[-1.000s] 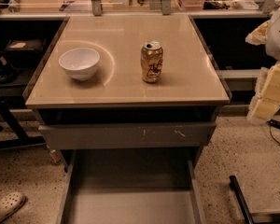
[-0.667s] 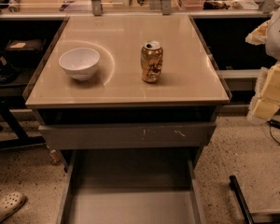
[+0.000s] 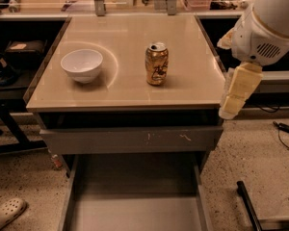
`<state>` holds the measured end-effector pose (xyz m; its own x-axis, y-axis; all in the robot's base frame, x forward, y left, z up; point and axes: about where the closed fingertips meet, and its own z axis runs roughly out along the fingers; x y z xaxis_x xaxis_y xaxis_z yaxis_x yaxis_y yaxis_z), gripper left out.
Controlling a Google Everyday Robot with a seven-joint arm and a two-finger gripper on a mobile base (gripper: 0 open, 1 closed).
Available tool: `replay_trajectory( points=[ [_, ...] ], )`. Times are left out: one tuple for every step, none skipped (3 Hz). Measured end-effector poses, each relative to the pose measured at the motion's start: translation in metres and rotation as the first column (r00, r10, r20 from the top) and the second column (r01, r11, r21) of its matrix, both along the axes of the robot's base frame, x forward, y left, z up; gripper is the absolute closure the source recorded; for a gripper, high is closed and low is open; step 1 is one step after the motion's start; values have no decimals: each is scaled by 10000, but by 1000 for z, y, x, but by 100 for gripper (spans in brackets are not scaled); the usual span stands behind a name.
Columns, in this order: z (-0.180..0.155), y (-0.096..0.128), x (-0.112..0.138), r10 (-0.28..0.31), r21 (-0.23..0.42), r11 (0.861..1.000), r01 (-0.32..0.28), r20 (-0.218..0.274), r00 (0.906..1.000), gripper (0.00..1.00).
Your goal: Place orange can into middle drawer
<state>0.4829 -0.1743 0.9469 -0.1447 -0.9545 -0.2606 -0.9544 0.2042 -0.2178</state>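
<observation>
Moved: gripper [image 3: 237,91] and its arm have swung in from the right and now hang just off the table's [image 3: 135,93] right edge, near the front right corner; can and bowl unshifted.
Gripper state: fully open; nothing held.
Orange can [image 3: 157,64]: upright, right of table centre, well apart from the gripper.
Handling (judged): light, stiff but dentable, slick wall; grasp across mid-body from the side.
White bowl [image 3: 82,64]: left of the can, apart from it.
Middle drawer [image 3: 135,211]: pulled out below the front edge, under the scratched drawer [image 3: 111,139].
</observation>
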Motion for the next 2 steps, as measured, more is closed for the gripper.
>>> replay_trajectory(
  points=[
    [-5, 5, 7, 102, 26, 9999, -101, -72, 9999, 0],
    [-11, 1, 11, -173, 955, 9953, 183, -120, 9998, 0]
  ],
)
